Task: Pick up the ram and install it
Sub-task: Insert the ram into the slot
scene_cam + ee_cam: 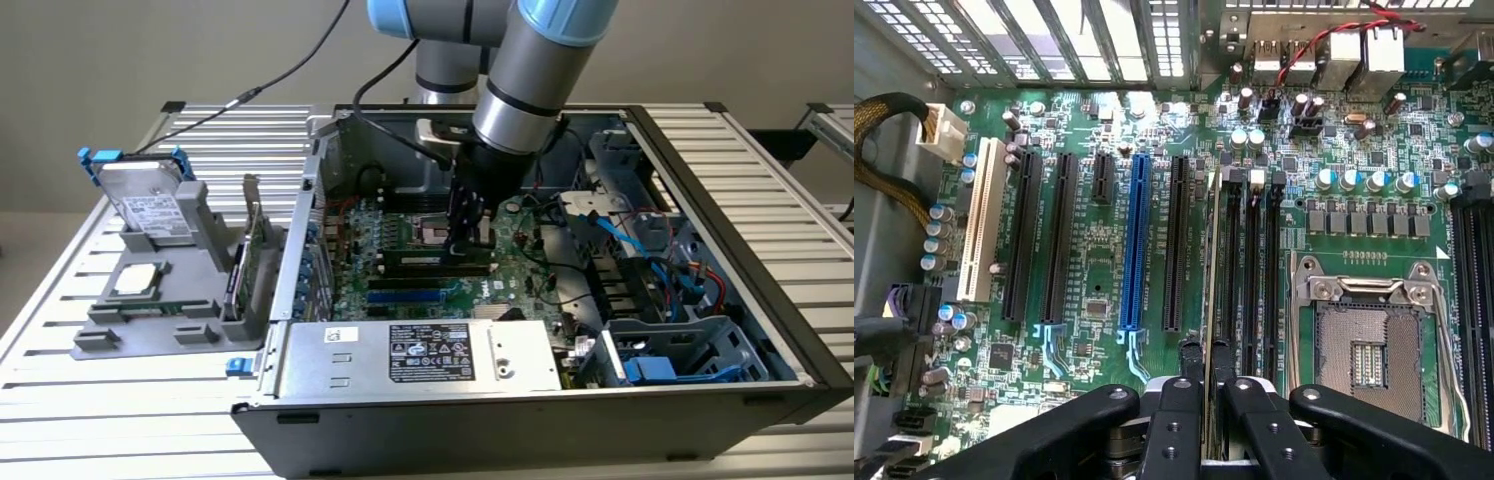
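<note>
Gripper [466, 242] at centre of exterior view, inside computer case [534, 435]. Fingers [1179, 415] clamped on ram [1212, 255], edge-on, aligned along black memory slots [1254, 270] beside empty processor socket [1369, 345].

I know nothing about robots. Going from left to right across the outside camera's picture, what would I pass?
Silver processor chip → upright green card → gripper, shut on the ram → blue cables.
</note>
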Robot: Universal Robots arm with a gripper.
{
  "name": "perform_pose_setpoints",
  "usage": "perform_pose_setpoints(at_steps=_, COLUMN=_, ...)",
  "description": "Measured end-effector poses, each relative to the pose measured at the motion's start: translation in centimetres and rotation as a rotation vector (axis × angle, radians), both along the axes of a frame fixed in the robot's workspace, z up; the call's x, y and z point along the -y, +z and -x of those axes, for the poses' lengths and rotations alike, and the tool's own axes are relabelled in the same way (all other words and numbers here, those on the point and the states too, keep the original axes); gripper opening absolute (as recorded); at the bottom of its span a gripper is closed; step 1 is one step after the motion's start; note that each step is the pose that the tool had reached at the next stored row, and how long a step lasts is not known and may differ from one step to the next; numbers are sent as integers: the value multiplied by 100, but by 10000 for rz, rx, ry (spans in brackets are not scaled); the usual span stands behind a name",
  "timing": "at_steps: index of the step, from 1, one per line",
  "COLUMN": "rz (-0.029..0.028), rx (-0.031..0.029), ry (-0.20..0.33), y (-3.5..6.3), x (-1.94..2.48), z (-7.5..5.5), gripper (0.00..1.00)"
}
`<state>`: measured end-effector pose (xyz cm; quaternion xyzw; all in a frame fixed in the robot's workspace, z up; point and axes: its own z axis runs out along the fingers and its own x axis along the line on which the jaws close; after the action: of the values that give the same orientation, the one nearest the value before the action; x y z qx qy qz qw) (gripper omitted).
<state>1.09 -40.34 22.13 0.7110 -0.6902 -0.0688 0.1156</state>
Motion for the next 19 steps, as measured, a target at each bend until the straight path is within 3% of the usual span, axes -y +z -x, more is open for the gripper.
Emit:
perform_pose_setpoints(at_steps=6, rz=-14, rx=-2, ry=25, y=-18, x=0, z=-2, gripper=14)
perform_pose_setpoints(at_steps=9, rz=-84, rx=-7, ry=62, y=-22, x=0, z=-12, gripper=14)
perform_pose_setpoints(at_steps=13, rz=-172, rx=-70, ry=86, y=-26, x=-1, z=-15, gripper=14)
perform_pose_setpoints(at_steps=15, rz=-210, rx=-138, ry=92, y=-31, x=0, z=-16, gripper=14)
perform_pose_setpoints(at_steps=17, rz=-216, rx=-197, ry=94, y=-33, x=0, z=-19, gripper=14)
perform_pose_setpoints(at_steps=19, rz=-216, rx=-203, ry=96, y=-34, x=-1, z=-30, gripper=14)
